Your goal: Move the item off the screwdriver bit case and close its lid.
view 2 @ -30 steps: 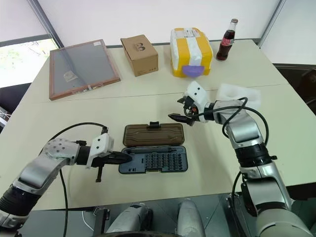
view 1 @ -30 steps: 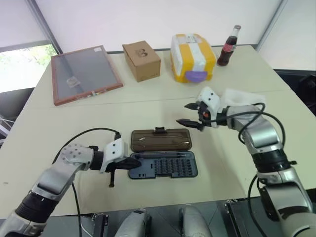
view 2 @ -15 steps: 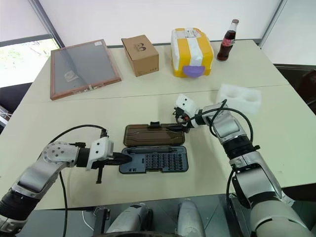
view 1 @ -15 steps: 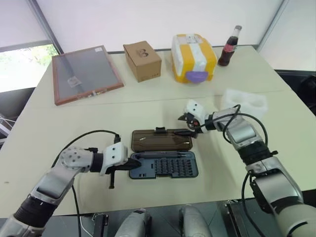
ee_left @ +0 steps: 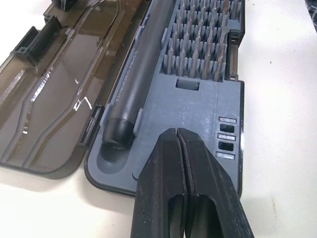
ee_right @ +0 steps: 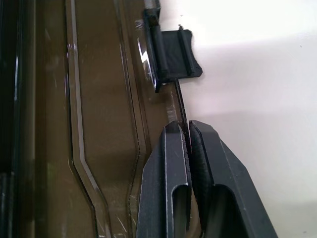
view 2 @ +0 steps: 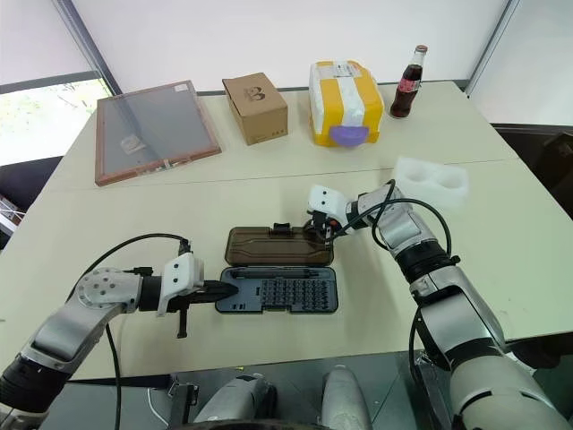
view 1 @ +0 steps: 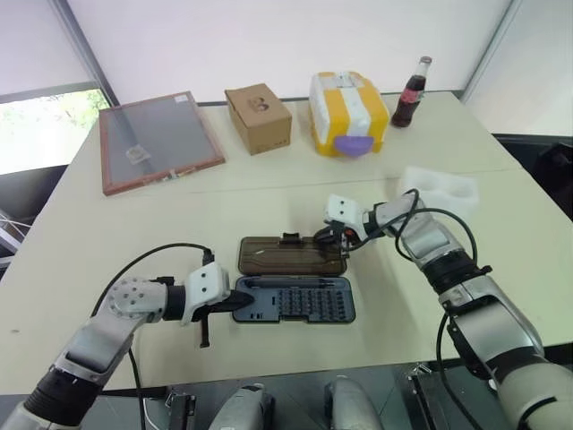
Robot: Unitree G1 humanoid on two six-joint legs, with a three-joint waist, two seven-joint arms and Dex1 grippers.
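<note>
The right gripper [ee_right: 188, 130] has dropped from above the surface [view 1: 134, 224] to the lid [view 1: 288, 255] — its jaws, spread a second ago, now pinch the lid's far edge beside the latch tab [ee_right: 173, 52]. The item [view 1: 436, 191] already sits well apart, so closing the lid of the screwdriver bit case [view 1: 295, 300] remains. The left gripper [ee_left: 184, 148] — jaws pressed together — rests on the case's corner. No writing is legible.

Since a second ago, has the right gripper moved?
Yes. The right gripper has come down and leftward from above the table, and now pinches the far edge of the lid, beside its latch tab.
</note>
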